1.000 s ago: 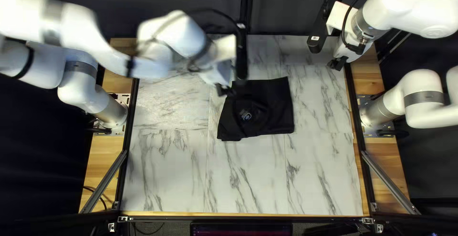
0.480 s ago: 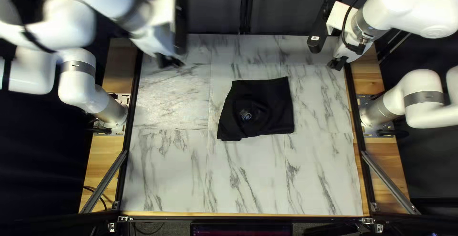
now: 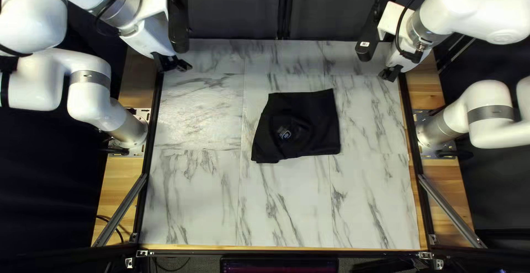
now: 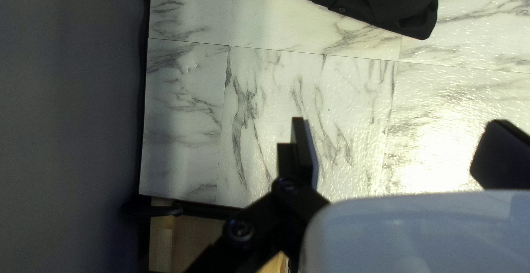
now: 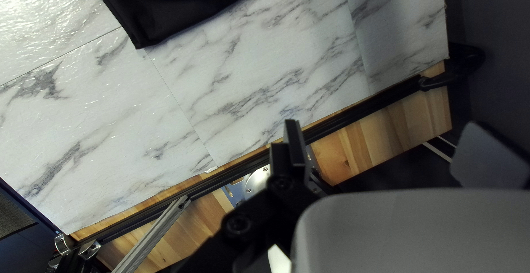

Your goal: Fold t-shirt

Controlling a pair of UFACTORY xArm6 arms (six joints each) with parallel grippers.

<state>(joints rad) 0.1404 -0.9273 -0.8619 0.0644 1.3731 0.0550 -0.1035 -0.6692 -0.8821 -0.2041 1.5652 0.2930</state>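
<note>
Roomily inside table edges (image 3: 282,247), black t-shirt (image 3: 319,124)

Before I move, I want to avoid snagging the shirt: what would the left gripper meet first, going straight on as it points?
The left gripper would most likely meet the marble-patterned tabletop first, short of the black shirt. Its height above the surface is hard to judge.

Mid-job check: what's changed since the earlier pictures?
My black two-fingered left tool swung away from the folded black cloth t-shirt to the far-left corner of the marble-patterned table. It is open now; I can't tell whether it let go of anything. The shirt and my black two-fingered right tool stayed put.
</note>
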